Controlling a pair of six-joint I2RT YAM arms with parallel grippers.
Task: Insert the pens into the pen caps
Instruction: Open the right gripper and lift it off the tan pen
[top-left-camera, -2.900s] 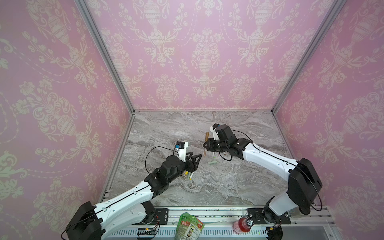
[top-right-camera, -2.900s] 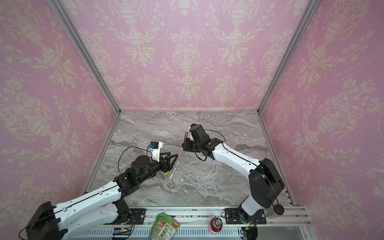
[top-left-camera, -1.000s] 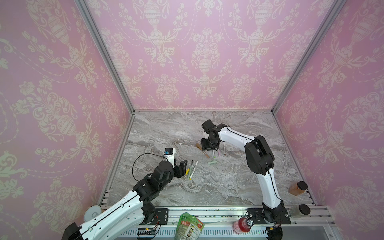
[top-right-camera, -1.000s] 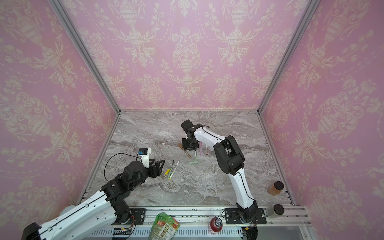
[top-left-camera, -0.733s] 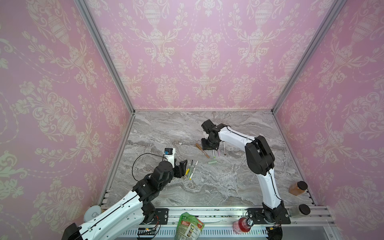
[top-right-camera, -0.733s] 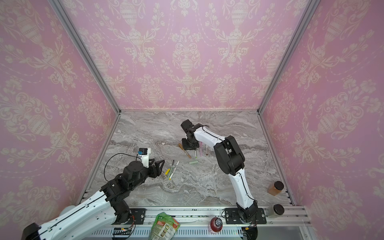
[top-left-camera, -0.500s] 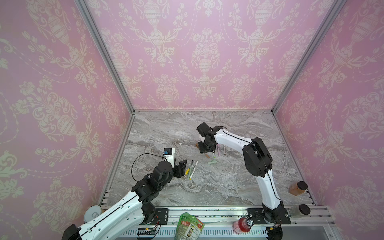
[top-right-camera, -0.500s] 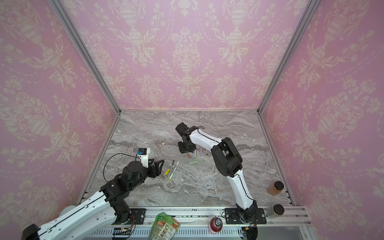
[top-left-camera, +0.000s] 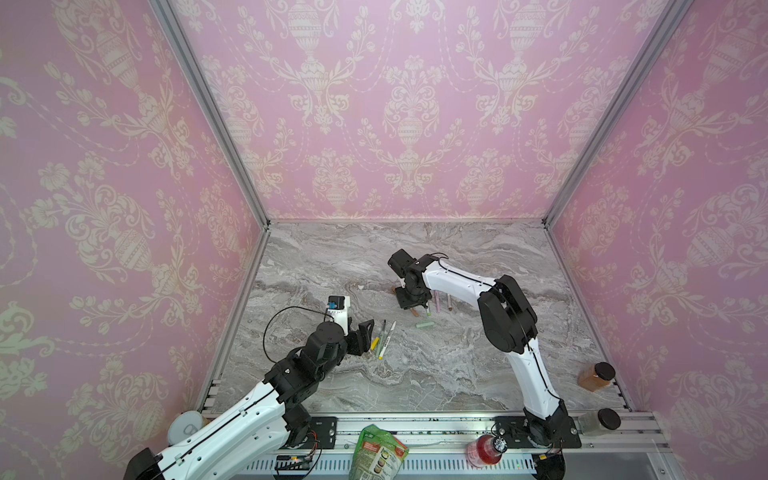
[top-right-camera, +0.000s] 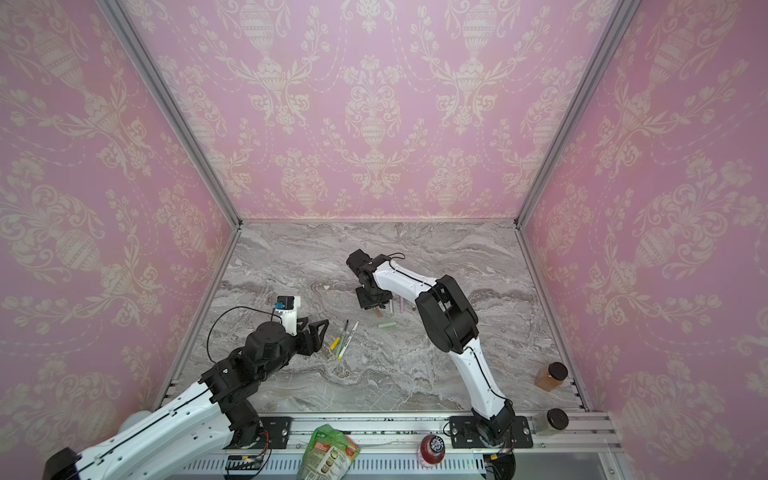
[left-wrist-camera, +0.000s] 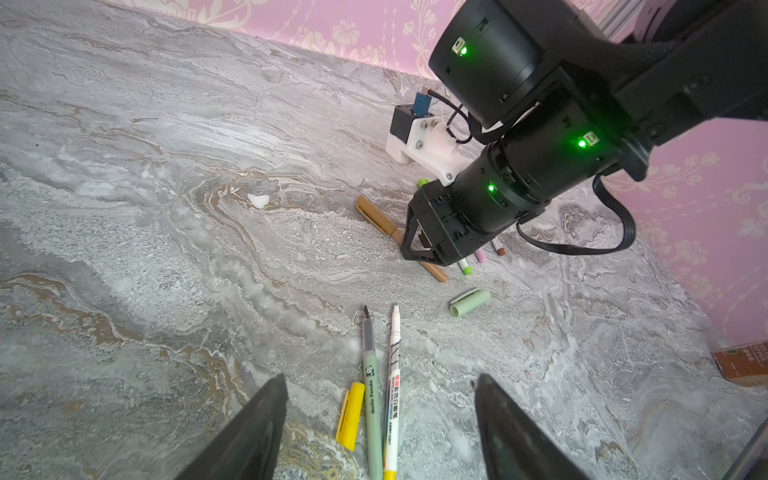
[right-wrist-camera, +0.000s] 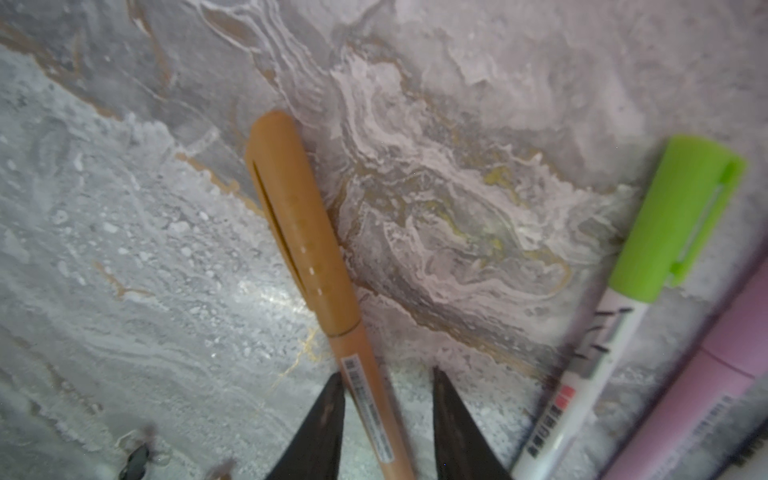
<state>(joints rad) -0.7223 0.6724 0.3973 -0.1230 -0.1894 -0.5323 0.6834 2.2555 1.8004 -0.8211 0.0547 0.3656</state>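
While the left gripper (left-wrist-camera: 380, 376) gaped at eight o'clock, the right gripper (right-wrist-camera: 385, 374), unclenched, straddled a slim tan plastic pen (right-wrist-camera: 299, 224): likely light, slick, best pinched mid-barrel.

Left hand (left-wrist-camera: 380, 376) spread wide — two uncapped pens (left-wrist-camera: 371, 395) near.

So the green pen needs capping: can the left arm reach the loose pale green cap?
Probably yes: the pale green cap lies uncovered ahead of the open left gripper, apart from the right gripper.
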